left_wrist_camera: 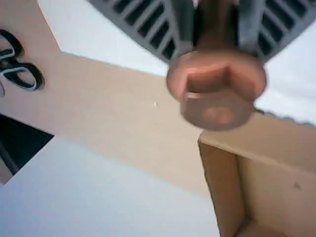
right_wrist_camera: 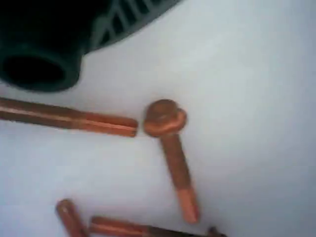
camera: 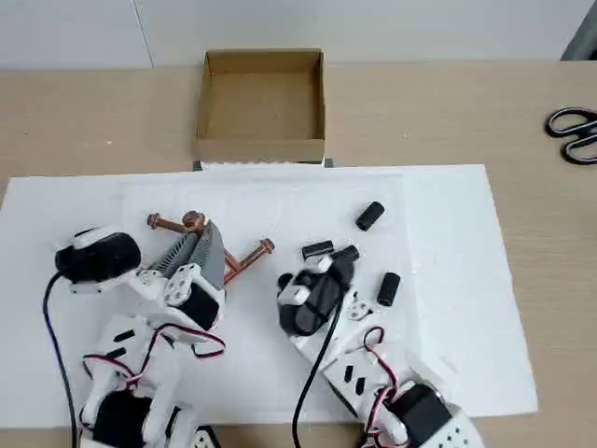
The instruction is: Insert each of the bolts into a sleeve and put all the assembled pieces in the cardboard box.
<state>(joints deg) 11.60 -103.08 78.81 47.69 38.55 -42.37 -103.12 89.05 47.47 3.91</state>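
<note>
My left gripper (camera: 199,239) is shut on a copper bolt (camera: 193,221), whose hex head (left_wrist_camera: 217,94) points away from the grey fingers (left_wrist_camera: 148,24) toward the cardboard box (left_wrist_camera: 261,187). Near the middle of the white sheet, my right gripper (camera: 336,263) is shut on a black sleeve (right_wrist_camera: 39,64) with its open end showing. Loose bolts (right_wrist_camera: 170,148) lie on the sheet beyond that sleeve; in the high view they sit between the arms (camera: 248,258), with one more to the left (camera: 159,222). The open box (camera: 261,140) stands at the back, with nothing inside.
Loose black sleeves lie on the white sheet (camera: 448,280) at the right: one (camera: 370,216) farther back, two (camera: 317,249) by the right gripper, one (camera: 388,288) nearer the front. Black scissors (camera: 574,135) rest on the wooden table at the far right.
</note>
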